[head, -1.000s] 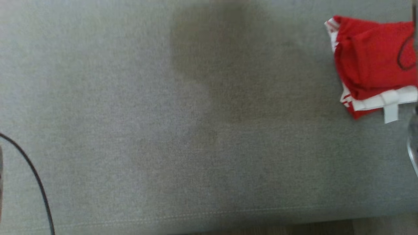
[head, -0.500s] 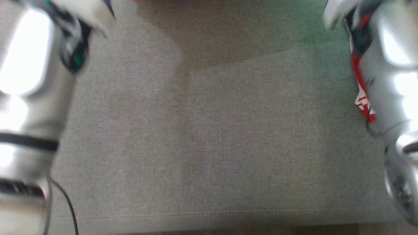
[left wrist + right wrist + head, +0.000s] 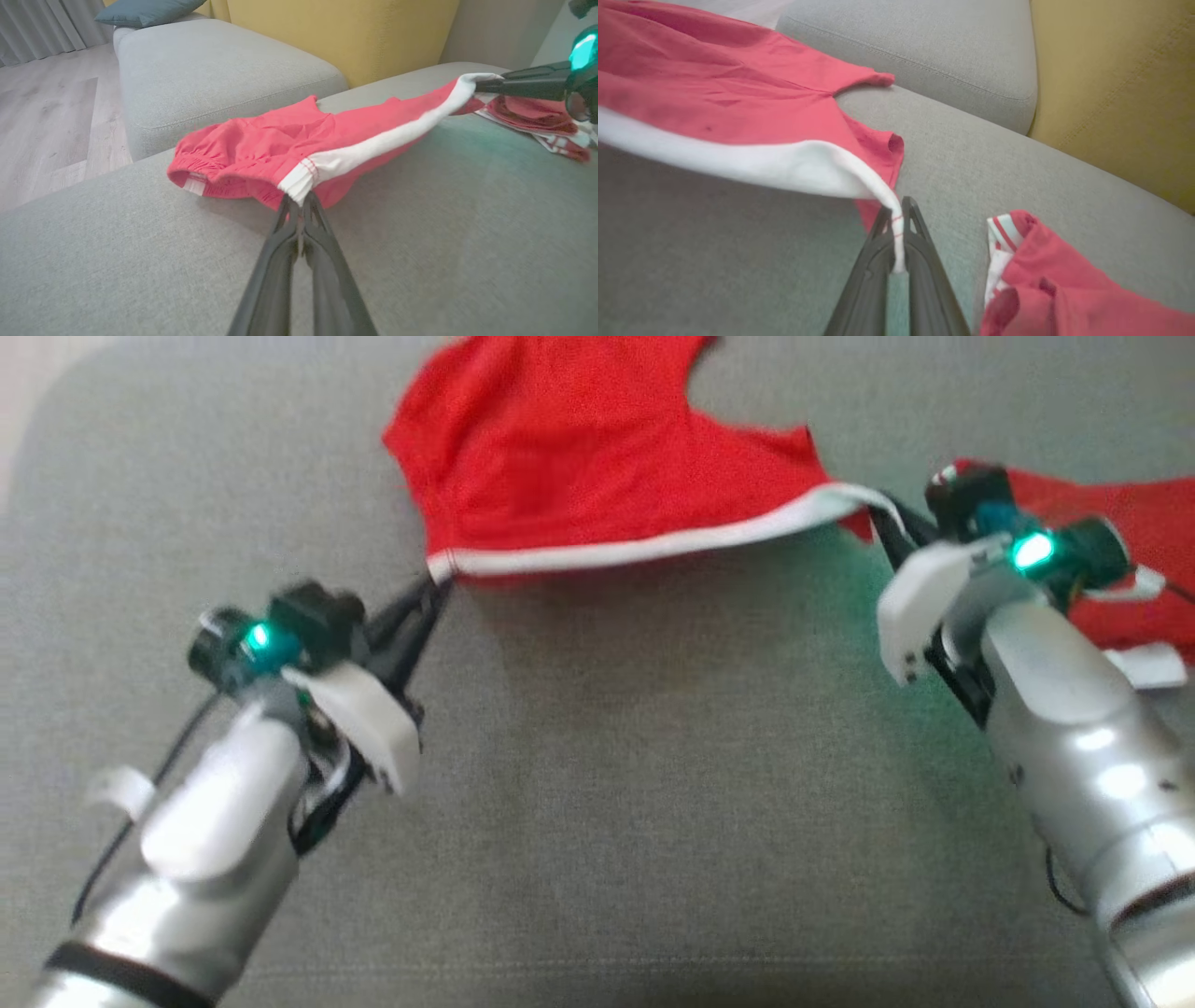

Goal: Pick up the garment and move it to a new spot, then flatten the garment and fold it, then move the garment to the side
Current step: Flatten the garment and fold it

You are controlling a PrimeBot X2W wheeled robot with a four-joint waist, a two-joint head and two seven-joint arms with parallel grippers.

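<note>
We hold the red cloth garment [image 3: 579, 457] with a white band [image 3: 635, 553] along one edge, strung between both arms above the grey upholstered sofa seat [image 3: 653, 821]. Our left pincer [image 3: 439, 581] is closed tight on the left end of the white band, at a stitched corner from which a gathered elastic edge runs off in the left wrist view. Our right pincer [image 3: 882, 518] is likewise clamped on the other end, the band pinched to a narrow tail between its two dark fingers in the right wrist view. The coming move turns on one relation: the band marks the garment's long axis, running side to side across us from pincer to pincer, nearly taut and raised off the seat. The rest of the red cloth lies beyond that line, away from us, sagging down onto the seat. Neither arm is nearer, since each has its own end. We judge that flattening calls for both to travel together, keeping the band stretched while lowering it. By count there are two pincers, both gripping, and two garments. One is the garment we hold. The other is a folded red-and-white garment [image 3: 1139, 569] lying on the seat just beside our right arm, apart from the held cloth but close enough that we think the arm could snag it. Behind the seat stand one yellow back cushion [image 3: 345, 32] and one blue-grey pillow [image 3: 145, 11].
</note>
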